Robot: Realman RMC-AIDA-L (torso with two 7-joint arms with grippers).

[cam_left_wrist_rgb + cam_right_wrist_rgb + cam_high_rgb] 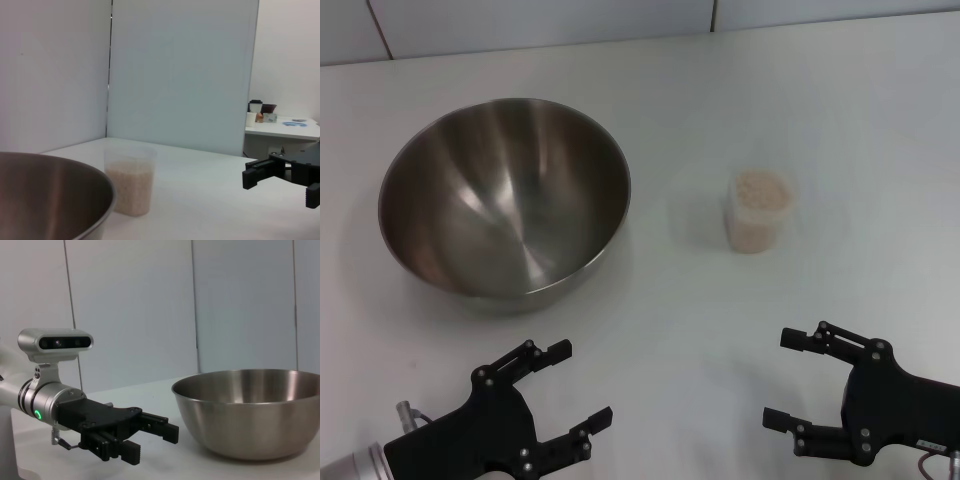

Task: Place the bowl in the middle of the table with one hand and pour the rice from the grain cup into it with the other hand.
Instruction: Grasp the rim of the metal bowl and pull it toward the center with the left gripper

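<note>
The steel bowl (505, 200) stands empty on the white table (670, 330), left of centre; it also shows in the left wrist view (47, 197) and the right wrist view (250, 410). The clear grain cup (760, 210) stands upright to its right, nearly full of beige rice (763, 188); the left wrist view shows the cup (130, 179) just beyond the bowl's rim. My left gripper (578, 385) is open and empty near the front edge, in front of the bowl. My right gripper (786, 378) is open and empty at the front right, in front of the cup.
A pale wall panel (540, 20) runs along the table's far edge. In the left wrist view a side table (282, 127) with small items stands far off beyond the table.
</note>
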